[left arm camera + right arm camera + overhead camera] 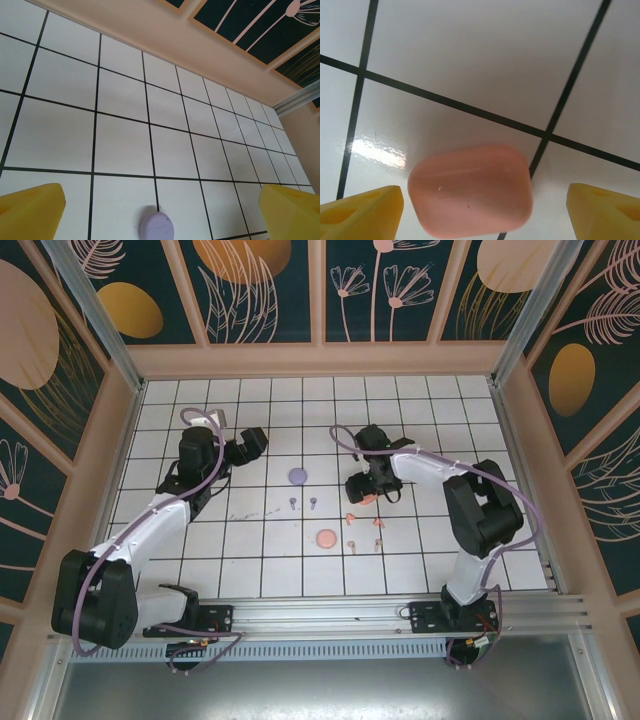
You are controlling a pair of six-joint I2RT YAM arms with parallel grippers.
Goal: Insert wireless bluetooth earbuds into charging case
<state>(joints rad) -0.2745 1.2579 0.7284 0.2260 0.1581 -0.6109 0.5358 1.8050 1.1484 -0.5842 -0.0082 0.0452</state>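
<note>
Far left, the left gripper [256,444] hangs over the tiled table [120,145] with its jaws spread wide and nothing in them. A lilac disc [156,227], probably a case, sits at its four o'clock in the top view and low between the yellow fingertips [31,210] in the wrist view. A straight descent from here would likely land short of the disc or clip its rim and send it skating over the glossy tile. At the disc's six o'clock lie the two lilac earbuds [291,504], tiny and flat on the surface, so a wide finger coming down slightly off could flick one away. A pink disc [326,538] rests at their five o'clock, and the four pink earbuds [377,523] are scattered at that disc's three o'clock, loose and close enough for any sweep to scatter them. At their twelve o'clock the right gripper [482,212] straddles a pink rounded case [470,187], jaws apart and not clamped. One fingertip is just beside the case's edge and the other well apart from it. Closing from this offset would probably push the case sideways or spin it first, and its smooth rounded corners could squirt out of the pinch toward the buds. I cannot tell which face is up or where its lid seam runs, so it might also be gripped the wrong way round.
</note>
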